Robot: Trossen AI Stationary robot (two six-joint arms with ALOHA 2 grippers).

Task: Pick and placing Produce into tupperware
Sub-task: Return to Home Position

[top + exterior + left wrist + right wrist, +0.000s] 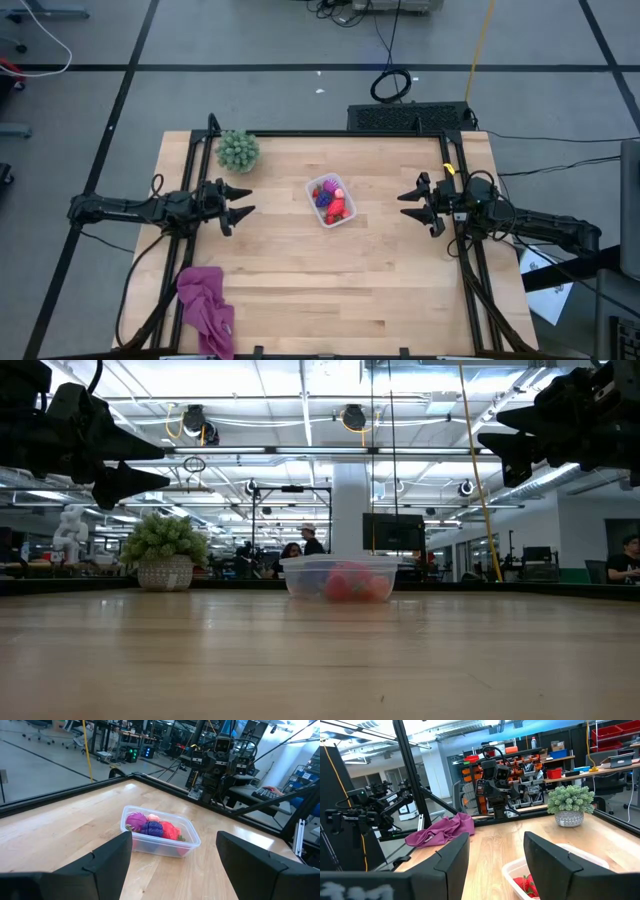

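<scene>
The clear tupperware (332, 201) stands by its base near the table's middle, also seen in the low view (340, 577) and the left wrist view (161, 836). Red, purple, magenta and pink toy produce (331, 199) (151, 827) lies inside it; a red piece (526, 884) shows in the right wrist view. My left gripper (241, 200) hovers open above the table, left of the container. My right gripper (410, 206) hovers open to its right. Both are raised well above the table (135, 465) (505, 455).
A spiky green plant in a small pot (238, 150) stands at the far left of the table. A magenta cloth (207, 308) lies bunched at the near left corner. A dark frame borders the table (330, 133). Bare wood (350, 280) lies nearer than the container.
</scene>
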